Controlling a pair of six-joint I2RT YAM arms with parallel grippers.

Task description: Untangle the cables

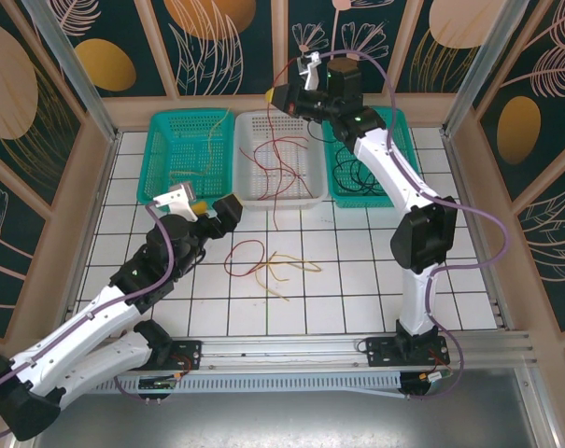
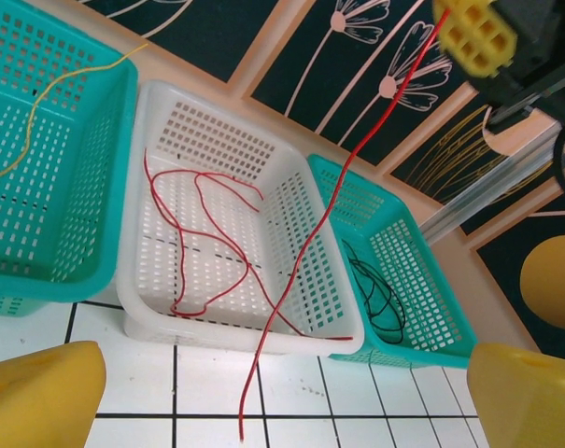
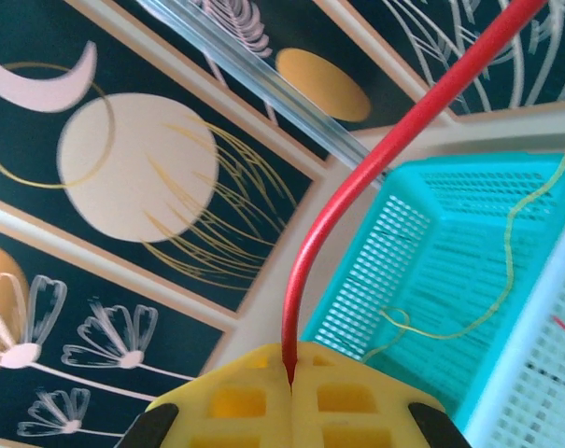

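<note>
While the right gripper [image 1: 275, 95] pinches one red cable [image 3: 403, 126] above the white basket [image 1: 277, 200], the left gripper [image 1: 207, 207] gapes wide and empty, near left. Three baskets in the far row: left teal basket [image 1: 193, 116], yellow cable [image 2: 72, 70]; white, more red strands [image 2: 217, 238]; right teal basket [image 1: 352, 200], black cable [image 2: 375, 299]. Red-and-pale-yellow tangle [image 1: 263, 266] lies mid-table.

So the red cable [image 3: 422, 112] has a smooth, glossy plastic skin, and my right pads [image 3: 235, 401] look like matt yellow waffle-moulded rubbery stuff. The white basket [image 2: 207, 131] and far-left teal basket [image 2: 86, 187] are perforated plastic with a slight sheen, on a smooth white tabletop [image 1: 375, 280].
</note>
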